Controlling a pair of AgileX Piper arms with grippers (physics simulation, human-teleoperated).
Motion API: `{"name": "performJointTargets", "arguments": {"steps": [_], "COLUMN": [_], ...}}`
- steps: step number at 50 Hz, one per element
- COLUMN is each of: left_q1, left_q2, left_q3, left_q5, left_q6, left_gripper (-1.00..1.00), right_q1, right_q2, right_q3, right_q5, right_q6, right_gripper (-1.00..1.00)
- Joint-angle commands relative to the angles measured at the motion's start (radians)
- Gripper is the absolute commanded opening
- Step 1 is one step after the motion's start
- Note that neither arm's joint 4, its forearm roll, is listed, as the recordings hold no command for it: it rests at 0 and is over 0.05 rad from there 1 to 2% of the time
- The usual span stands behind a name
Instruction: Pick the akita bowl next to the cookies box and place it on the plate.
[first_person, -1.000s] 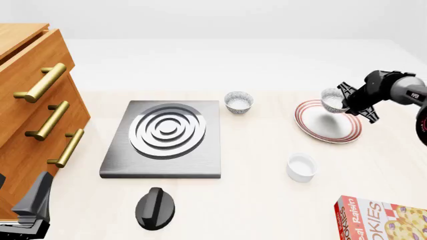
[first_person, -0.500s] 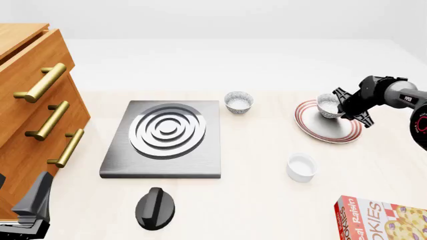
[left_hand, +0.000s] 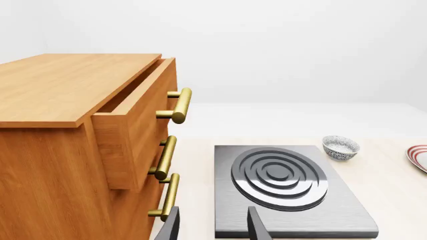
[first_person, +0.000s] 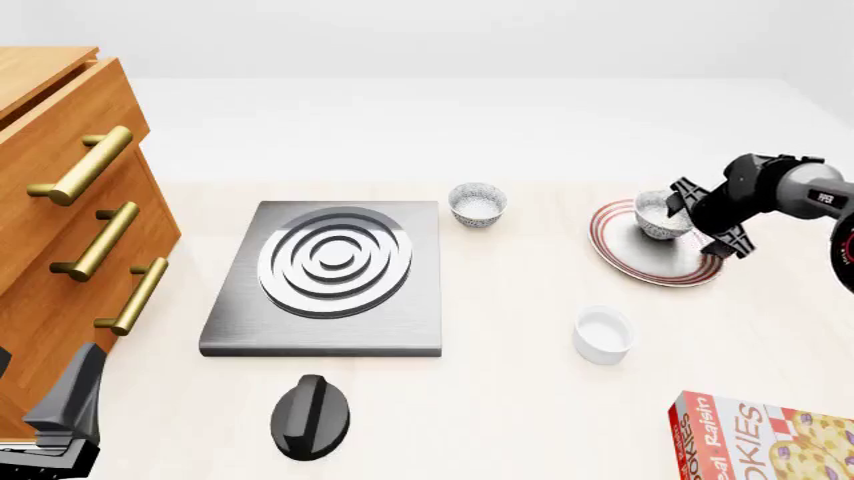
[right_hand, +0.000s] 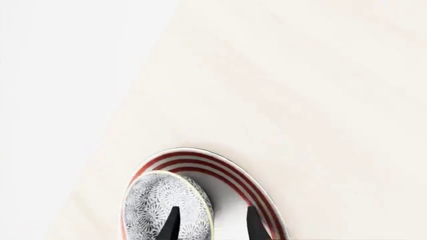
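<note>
Two patterned bowls show on the table, and the one that matters, the akita bowl (first_person: 659, 215), sits on the plate (first_person: 687, 268), on the plate's far side. In the right wrist view this bowl (right_hand: 167, 206) lies against the plate's red-ringed rim (right_hand: 257, 192), with one dark finger (right_hand: 171, 224) in front of its patterned wall and the other finger out over the white of the plate. The right gripper (first_person: 694, 215) is right at the bowl, its fingers spread apart; whether the near finger touches the bowl's wall I cannot tell.

The second patterned bowl (first_person: 478, 204) stands alone, well to the left of the plate and just beyond the stove burner (first_person: 334, 262). A plain white bowl (first_person: 603, 334) sits nearer the camera than the plate. The cookies box (first_person: 767, 437) lies at the near right corner, cut off by the frame's edge. A black knob (first_person: 310, 416) lies in front of the burner.

The left gripper (left_hand: 212, 225) hangs open and empty beside the wooden drawer cabinet (left_hand: 80, 145), whose top drawer stands pulled out a little.
</note>
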Motion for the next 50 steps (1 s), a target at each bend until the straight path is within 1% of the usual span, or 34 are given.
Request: {"name": "performJointTargets", "arguments": {"steps": [1, 2, 4, 14, 19, 21, 23, 25, 27, 29, 30, 31, 32, 34, 36, 37, 38, 39, 41, 42, 43, 44, 46, 47, 50], "left_q1": [0.000, 0.000, 0.000, 0.000, 0.000, 0.000, 0.000, 0.000, 0.000, 0.000, 0.000, 0.000, 0.000, 0.000, 0.000, 0.000, 0.000, 0.000, 0.000, 0.000, 0.000, 0.000, 0.000, 0.000, 0.000], "left_q2": [0.000, 0.000, 0.000, 0.000, 0.000, 0.000, 0.000, 0.000, 0.000, 0.000, 0.000, 0.000, 0.000, 0.000, 0.000, 0.000, 0.000, 0.000, 0.000, 0.000, 0.000, 0.000, 0.000, 0.000, 0.000], "left_q3": [0.000, 0.000, 0.000, 0.000, 0.000, 0.000, 0.000, 0.000, 0.000, 0.000, 0.000, 0.000, 0.000, 0.000, 0.000, 0.000, 0.000, 0.000, 0.000, 0.000, 0.000, 0.000, 0.000, 0.000, 0.000], "left_q5": [0.000, 0.000, 0.000, 0.000, 0.000, 0.000, 0.000, 0.000, 0.000, 0.000, 0.000, 0.000, 0.000, 0.000, 0.000, 0.000, 0.000, 0.000, 0.000, 0.000, 0.000, 0.000, 0.000, 0.000, 0.000], "left_q6": [0.000, 0.000, 0.000, 0.000, 0.000, 0.000, 0.000, 0.000, 0.000, 0.000, 0.000, 0.000, 0.000, 0.000, 0.000, 0.000, 0.000, 0.000, 0.000, 0.000, 0.000, 0.000, 0.000, 0.000, 0.000], "left_gripper": [1.00, 1.00, 1.00, 1.00, 1.00, 1.00, 1.00, 1.00, 1.00, 1.00, 1.00, 1.00, 1.00, 1.00, 1.00, 1.00, 1.00, 1.00, 1.00, 1.00, 1.00, 1.00, 1.00, 1.00, 1.00], "right_q1": [-0.013, -0.015, -0.005, -0.001, 0.004, 0.013, 0.011, 0.019, 0.037, 0.032, 0.040, 0.040, 0.042, 0.041, 0.054, 0.066, 0.050, 0.048, 0.055, 0.064, 0.069, 0.075, 0.079, 0.083, 0.129], "right_q2": [-0.031, -0.036, -0.047, -0.085, -0.139, -0.171, -0.183, -0.216, -0.249, -0.260, -0.290, -0.291, -0.320, -0.333, -0.374, -0.392, -0.416, -0.430, -0.441, -0.453, -0.463, -0.472, -0.498, -0.509, -0.575], "right_q3": [0.028, 0.031, 0.051, 0.094, 0.172, 0.218, 0.231, 0.283, 0.348, 0.362, 0.404, 0.405, 0.437, 0.451, 0.487, 0.502, 0.509, 0.521, 0.542, 0.582, 0.604, 0.620, 0.647, 0.662, 0.763], "right_q5": [-0.003, -0.001, -0.012, -0.012, -0.043, -0.069, -0.072, -0.098, -0.139, -0.144, -0.167, -0.167, -0.180, -0.186, -0.215, -0.229, -0.231, -0.238, -0.253, -0.282, -0.298, -0.310, -0.325, -0.330, -0.402], "right_q6": [-0.031, -0.036, -0.023, -0.029, -0.033, -0.021, -0.026, -0.020, 0.000, -0.009, -0.014, -0.014, -0.036, -0.042, -0.064, -0.077, -0.128, -0.147, -0.147, -0.129, -0.128, -0.135, -0.180, -0.190, -0.153], "right_gripper": [1.00, 1.00, 1.00, 1.00, 1.00, 1.00, 1.00, 1.00, 1.00, 1.00, 1.00, 1.00, 1.00, 1.00, 1.00, 1.00, 1.00, 1.00, 1.00, 1.00, 1.00, 1.00, 1.00, 1.00, 1.00]}}
